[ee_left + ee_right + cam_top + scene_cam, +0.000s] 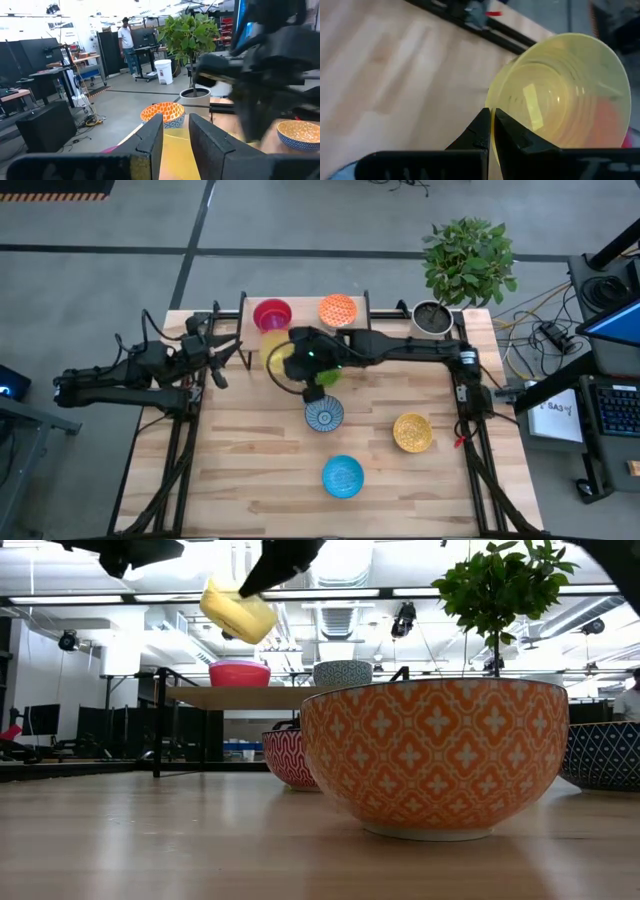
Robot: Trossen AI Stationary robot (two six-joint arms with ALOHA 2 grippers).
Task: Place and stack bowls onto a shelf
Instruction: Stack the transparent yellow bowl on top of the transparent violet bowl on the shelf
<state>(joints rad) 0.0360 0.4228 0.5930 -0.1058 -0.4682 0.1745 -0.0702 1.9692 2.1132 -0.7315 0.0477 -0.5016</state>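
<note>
The right gripper (491,131) pinched the rim of a yellow bowl (565,95) between nearly closed fingers and held it in the air, tilted, beside the shelf (305,320) at the far edge of the table (250,470). On the shelf's board sat a red bowl (272,313) and an orange patterned bowl (338,309); a blue-white patterned bowl (324,415), a gold bowl (412,431) and a light blue bowl (343,476) waited on the table nearer the front. The left gripper (175,137) hovered by the shelf's left end, its fingers apart and holding nothing. The step in hand appeared to be carrying the yellow bowl to the shelf; the next move likely called for levelling it, lowering it onto the board or into a bowl already there, then letting go.
</note>
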